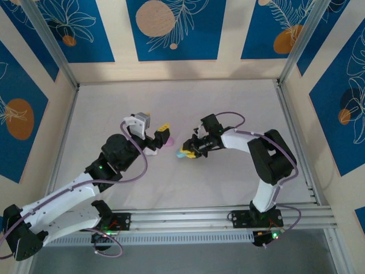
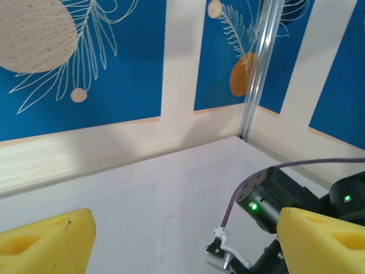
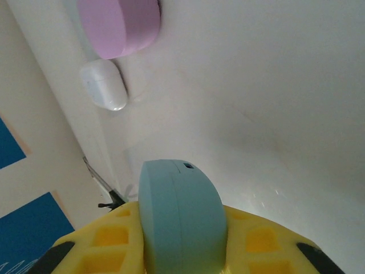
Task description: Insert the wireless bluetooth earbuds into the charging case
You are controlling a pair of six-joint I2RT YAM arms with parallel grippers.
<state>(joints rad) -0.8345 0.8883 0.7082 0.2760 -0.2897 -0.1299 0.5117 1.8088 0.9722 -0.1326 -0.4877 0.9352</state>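
Left tool (image 2: 185, 231) splayed (right tool (image 3: 182, 245) clamped).

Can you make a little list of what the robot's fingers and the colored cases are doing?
left fingers: open, holding nothing
right fingers: shut on the blue case
pink case: lying on the table
white case: on the table, next to the pink case

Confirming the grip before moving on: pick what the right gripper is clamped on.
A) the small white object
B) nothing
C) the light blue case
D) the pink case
C: in the right wrist view the light blue case sits pinched between the yellow fingers of the right gripper, while the pink case and white object lie on the table beyond.
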